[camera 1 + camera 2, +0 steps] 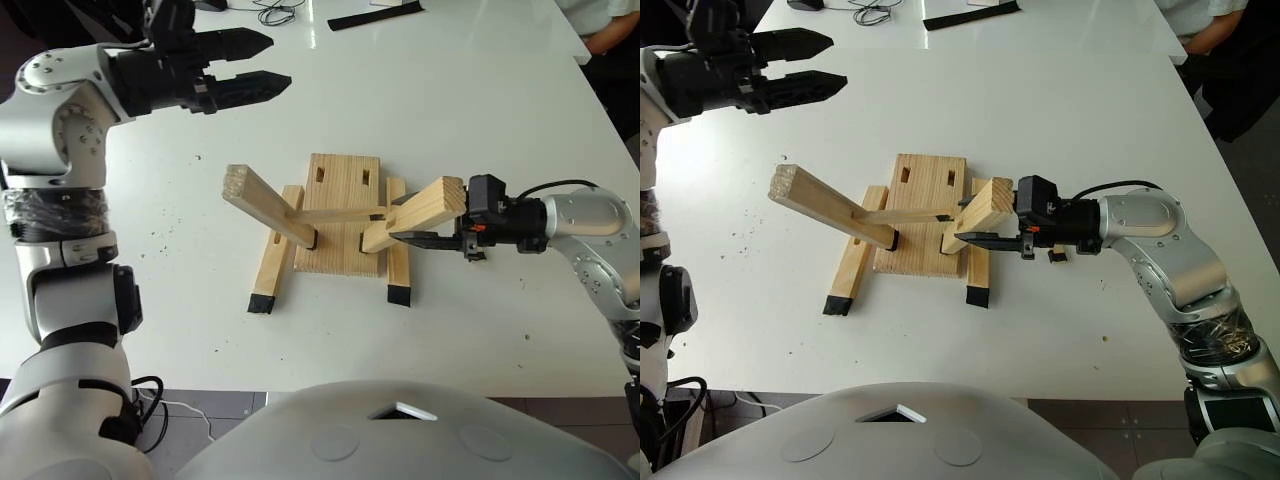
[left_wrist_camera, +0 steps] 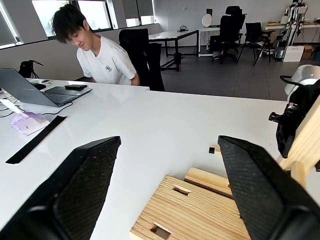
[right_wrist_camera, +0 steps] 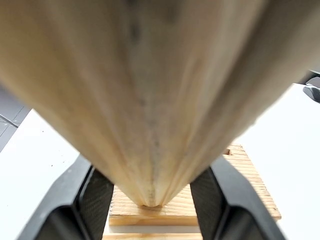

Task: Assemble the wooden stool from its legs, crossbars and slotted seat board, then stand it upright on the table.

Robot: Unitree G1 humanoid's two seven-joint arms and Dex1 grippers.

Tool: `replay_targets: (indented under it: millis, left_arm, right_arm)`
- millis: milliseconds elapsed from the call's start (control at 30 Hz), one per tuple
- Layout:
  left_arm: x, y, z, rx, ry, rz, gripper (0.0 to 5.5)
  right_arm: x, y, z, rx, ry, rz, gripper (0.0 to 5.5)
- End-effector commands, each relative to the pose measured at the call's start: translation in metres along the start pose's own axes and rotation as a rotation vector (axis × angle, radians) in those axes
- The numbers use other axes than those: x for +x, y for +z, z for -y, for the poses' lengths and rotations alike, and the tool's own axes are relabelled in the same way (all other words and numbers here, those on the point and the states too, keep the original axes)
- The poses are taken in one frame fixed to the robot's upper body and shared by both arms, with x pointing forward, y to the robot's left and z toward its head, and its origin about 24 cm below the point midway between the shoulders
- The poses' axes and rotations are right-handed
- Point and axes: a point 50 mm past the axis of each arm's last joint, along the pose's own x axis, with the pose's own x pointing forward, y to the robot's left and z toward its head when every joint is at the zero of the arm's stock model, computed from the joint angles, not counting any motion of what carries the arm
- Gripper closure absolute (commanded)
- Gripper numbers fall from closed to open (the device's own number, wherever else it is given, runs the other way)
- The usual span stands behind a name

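The slotted seat board (image 1: 340, 185) lies flat on two legs with black tips (image 1: 273, 268), (image 1: 399, 268) that rest on the white table (image 1: 450, 110). Two more legs rise at a slant over the board, with a thin crossbar (image 1: 335, 214) set in the left one only. The left one (image 1: 262, 203) leans out to the left. My right gripper (image 1: 408, 226) is shut on the right one (image 1: 425, 205), whose wood hangs between the dark fingers (image 3: 95, 197) in the right wrist view. My left gripper (image 1: 268, 63) hovers open high above the table's far left, apart from the wood, its pads (image 2: 82, 187) spread wide.
A black strip (image 1: 375, 15) and cables (image 1: 275, 12) lie at the table's far edge, with a laptop (image 2: 37, 90) beyond. A small black piece (image 1: 1058, 256) sits by my right wrist. The table's right edge runs close to my right arm. Bare table lies in front of the wood.
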Motion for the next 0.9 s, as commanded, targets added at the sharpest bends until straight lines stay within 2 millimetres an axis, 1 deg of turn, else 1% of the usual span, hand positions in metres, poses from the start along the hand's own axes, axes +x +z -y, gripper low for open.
replay_targets:
  millis: [33, 133, 233, 300, 467, 567, 633, 733, 900]
  left_arm:
    - [-0.028, 0.011, 0.022, -0.089, -0.036, 0.065, 1.22]
    - [-0.039, 0.02, 0.033, -0.148, -0.065, 0.14, 1.16]
    - [-0.043, 0.031, 0.044, -0.203, -0.114, 0.236, 1.16]
    - [-0.039, 0.033, 0.05, -0.225, -0.137, 0.262, 1.16]
    - [-0.023, 0.026, 0.063, -0.248, -0.17, 0.243, 1.16]
    - [-0.007, 0.017, 0.067, -0.238, -0.167, 0.205, 1.16]
    - [-0.001, 0.016, 0.07, -0.231, -0.176, 0.201, 1.16]
    - [0.003, 0.02, 0.072, -0.219, -0.193, 0.217, 1.16]
    - [0.003, 0.039, 0.077, -0.203, -0.241, 0.287, 1.16]
  right_arm:
    - [-0.008, -0.037, -0.012, 0.112, -0.028, -0.199, 3.47]
    - [-0.01, -0.038, -0.013, 0.116, -0.042, -0.202, 3.47]
    - [-0.012, -0.038, -0.013, 0.116, -0.049, -0.204, 3.47]
    - [-0.012, -0.038, -0.012, 0.113, -0.05, -0.205, 3.47]
    - [-0.01, -0.037, -0.011, 0.108, -0.042, -0.202, 3.47]
    - [-0.009, -0.037, -0.012, 0.108, -0.038, -0.202, 3.47]
    - [-0.008, -0.037, -0.011, 0.105, -0.032, -0.2, 3.47]
    - [-0.008, -0.036, -0.011, 0.104, -0.028, -0.198, 3.47]
    - [-0.007, -0.036, -0.011, 0.104, -0.023, -0.198, 3.47]
